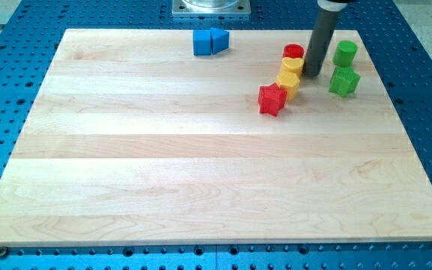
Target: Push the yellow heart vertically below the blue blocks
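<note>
wooden board (201, 165) lying on a blue perforated table (6, 45). toward the view's left of the block group, near the board's top edge: blue cube (202, 42) touching a blue wedge-like block (219, 40) at its 3 o'clock. well apart, at roughly 4 o'clock from the blue pair: red star-shaped block (271, 99). at its 1 o'clock, touching it: lower yellow block (288, 82), exact shape hard to make out. just at 12 o'clock of that, touching: upper yellow block (291, 67), seemingly the heart, sitting far to the view's right of the blue pair, not beneath it. at its 12 o'clock: red cylinder (294, 52). at 3 o'clock of the upper yellow block, right against it: my tip (312, 74), a bare dark rod end with nothing to grasp, holding nothing. further right, at 3 o'clock of my tip and apart from it: green star-shaped block (344, 82), with a green cylinder (345, 52) at its 12 o'clock.
</note>
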{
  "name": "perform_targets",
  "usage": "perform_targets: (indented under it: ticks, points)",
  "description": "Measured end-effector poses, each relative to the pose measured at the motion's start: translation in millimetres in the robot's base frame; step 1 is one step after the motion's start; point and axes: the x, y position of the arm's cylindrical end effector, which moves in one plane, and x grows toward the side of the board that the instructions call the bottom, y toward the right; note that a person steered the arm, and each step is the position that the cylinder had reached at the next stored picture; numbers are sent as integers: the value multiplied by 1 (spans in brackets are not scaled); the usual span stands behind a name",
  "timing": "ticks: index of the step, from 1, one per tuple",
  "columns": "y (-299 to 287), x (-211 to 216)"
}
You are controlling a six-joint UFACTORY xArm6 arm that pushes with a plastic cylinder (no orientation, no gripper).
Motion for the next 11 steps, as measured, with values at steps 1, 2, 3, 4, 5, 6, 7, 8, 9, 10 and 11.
perform_targets:
  ticks: [1, 2, 3, 4, 5, 6, 7, 8, 9, 10, 11]
  points:
    - [-27, 0]
    - [-58, 8]
    - [-87, 10]
    - [-117, 10]
    - [-129, 32]
    - [-130, 74]
    - [-130, 126]
    - [-126, 160]
    - [-88, 149]
    - [-73, 113]
    - [-73, 95]
